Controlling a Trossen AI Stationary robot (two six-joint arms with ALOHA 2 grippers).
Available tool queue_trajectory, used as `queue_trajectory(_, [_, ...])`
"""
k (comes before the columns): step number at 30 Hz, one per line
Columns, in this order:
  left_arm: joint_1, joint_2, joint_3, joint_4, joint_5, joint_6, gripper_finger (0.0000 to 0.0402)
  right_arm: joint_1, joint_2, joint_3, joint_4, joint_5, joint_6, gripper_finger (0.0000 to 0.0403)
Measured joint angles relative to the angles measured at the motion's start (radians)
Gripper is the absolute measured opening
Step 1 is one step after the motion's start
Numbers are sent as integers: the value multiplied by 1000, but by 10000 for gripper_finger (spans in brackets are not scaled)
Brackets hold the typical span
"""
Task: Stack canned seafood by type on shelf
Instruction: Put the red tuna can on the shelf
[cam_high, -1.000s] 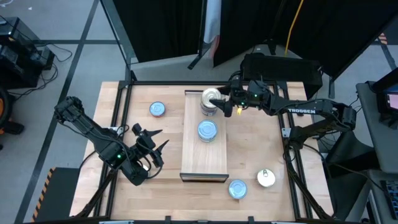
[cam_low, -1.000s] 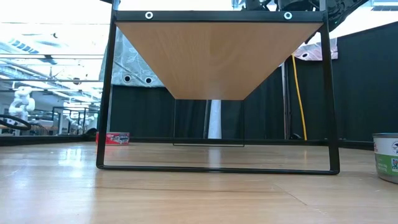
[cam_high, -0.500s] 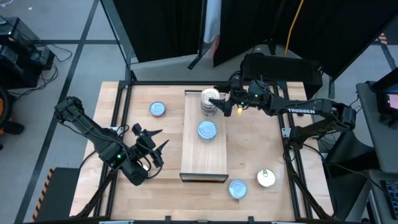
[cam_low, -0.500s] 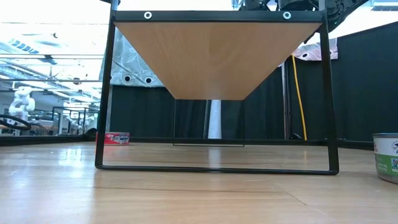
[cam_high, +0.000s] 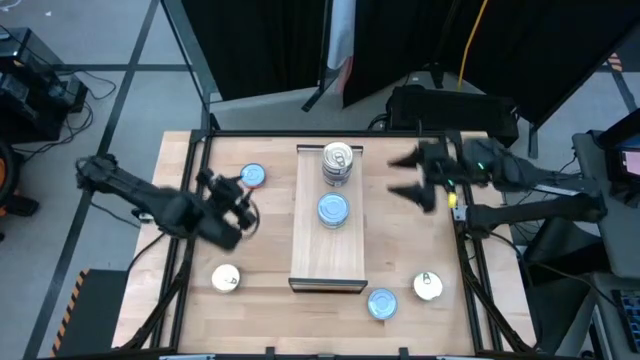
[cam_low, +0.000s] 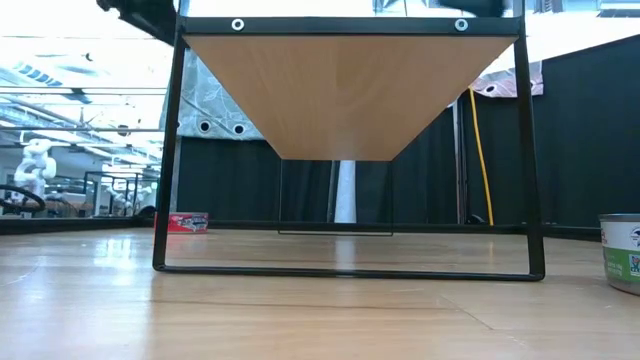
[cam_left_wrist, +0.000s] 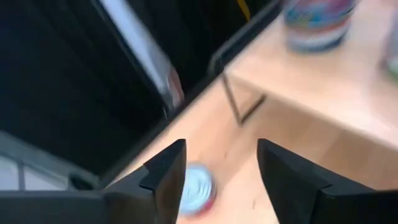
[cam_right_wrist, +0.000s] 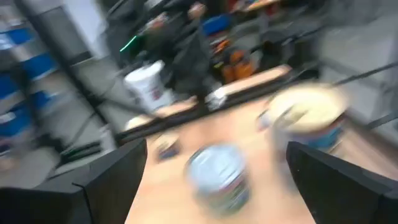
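Shelf, its long axis running near-to-far down the tabletop, carries a blue-topped tin mid-board and, apparently, a two-tin stack at its far end, flanked by the spread, empty left tool and right tool.

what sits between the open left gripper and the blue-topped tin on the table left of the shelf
Nothing: in the high view the left gripper hovers just short of the blue-topped tin, only bare plank tabletop between.

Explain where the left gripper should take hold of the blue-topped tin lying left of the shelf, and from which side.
Grip the blue-topped tin across its curved side wall, coming down from above: it stands upright and alone on the table. The open left gripper is still well above it.
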Motion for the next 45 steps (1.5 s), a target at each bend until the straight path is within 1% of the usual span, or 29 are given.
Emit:
queue_trajectory(2, [103,-46,0,27,123,86,178,107,-50,-57,-19,65,50,376])
queue_trajectory(4, [210,-82,0,53,250,154,158,203,-83,-133,-7,175,102,375])
queue_trajectory(6, [324,-109,0,81,360,231,136,268,-99,-201,24,284,142,375])
queue_trajectory(8, [429,-125,0,107,457,286,113,307,-103,-247,60,352,154,375])
queue_trajectory(10, [524,-122,0,135,559,337,88,327,-100,-281,93,376,153,375])
queue_trajectory(12, [605,-107,0,148,637,396,62,336,-92,-302,116,378,141,375])
queue_trajectory(16, [733,-43,0,161,738,501,13,344,-89,-305,160,373,108,375])
queue_trajectory(20, [821,31,-40,179,830,581,6,354,-93,-305,158,368,98,375])
queue_trajectory(22, [861,66,-83,175,863,593,6,361,-94,-305,157,367,79,375])
queue_trajectory(25, [897,97,-148,198,883,592,3,370,-94,-305,143,367,71,375])
queue_trajectory(35, [914,111,-300,371,905,592,1,370,-93,-305,121,366,70,375])
queue_trajectory(40, [921,135,-337,434,906,565,1,370,-93,-305,121,367,60,375])
queue_trajectory(45, [921,198,-343,496,906,542,1,370,-93,-305,130,370,60,375])
